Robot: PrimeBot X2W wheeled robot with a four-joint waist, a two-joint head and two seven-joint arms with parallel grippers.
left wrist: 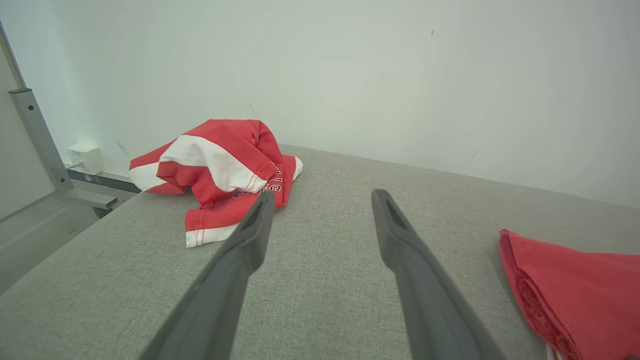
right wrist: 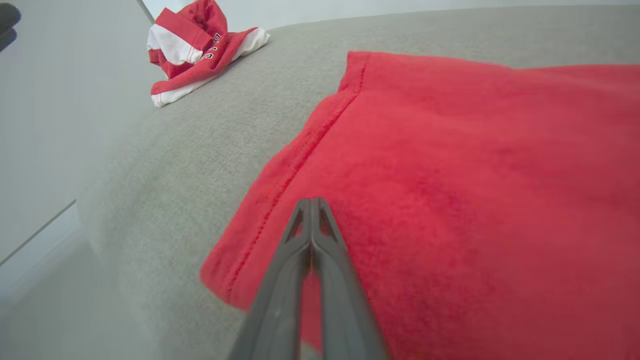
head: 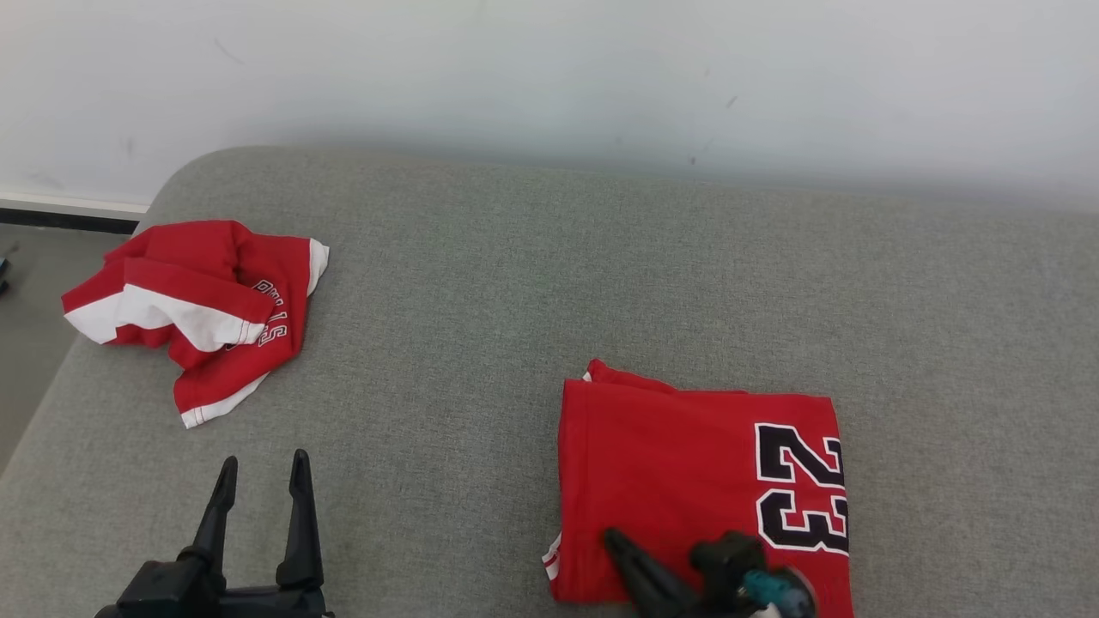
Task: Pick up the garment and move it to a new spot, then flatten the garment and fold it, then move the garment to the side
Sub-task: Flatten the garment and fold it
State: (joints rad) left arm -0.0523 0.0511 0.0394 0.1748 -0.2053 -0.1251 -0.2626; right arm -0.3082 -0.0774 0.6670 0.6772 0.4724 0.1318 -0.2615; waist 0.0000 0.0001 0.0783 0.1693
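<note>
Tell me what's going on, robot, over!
Left tool open, above grey cushion. Right tool shut, over near-left corner of folded red jersey. Crumpled red-and-white garment far left, out of the way.

I see a matt, fuzzy red cloth jersey (head: 687,481) at lower right, smoother stitched red-and-white cloth shorts (head: 197,300) at upper left, both on a coarse-woven grey fabric cushion (head: 515,300), below a smooth matt wall (head: 549,69).
</note>
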